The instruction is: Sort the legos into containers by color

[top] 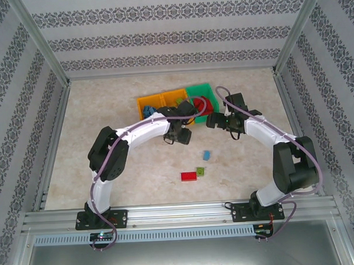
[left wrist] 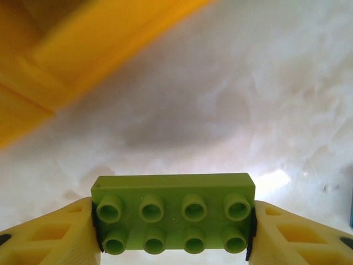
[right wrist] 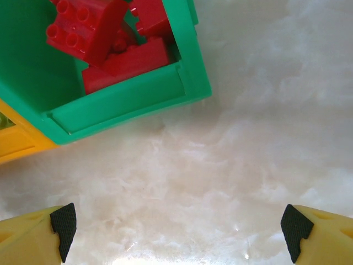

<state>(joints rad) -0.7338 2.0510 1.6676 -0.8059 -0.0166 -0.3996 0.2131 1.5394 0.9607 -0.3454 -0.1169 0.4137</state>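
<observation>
- The left tool (left wrist: 174, 243) is clamped on a lime green studded plastic brick (left wrist: 174, 212), with a yellow finger (left wrist: 49, 237) pressed to each short end.
- The brick is held studs towards the wrist camera, over the pale marbled worktop (left wrist: 248, 99) and near the orange rectangular plastic bin (left wrist: 66, 49). It is clear of the worktop.
- The right tool (right wrist: 179, 237) stands wide apart, holding nothing, near the green rectangular plastic bin (right wrist: 127, 102).
- Red studded plastic bricks (right wrist: 110, 44) lie piled inside the green bin.
- On the open worktop nearer the arm bases lie a loose light blue brick (top: 207, 155), a loose red brick (top: 189, 176) and, just beside the latter, a loose lime brick (top: 200, 172).
</observation>
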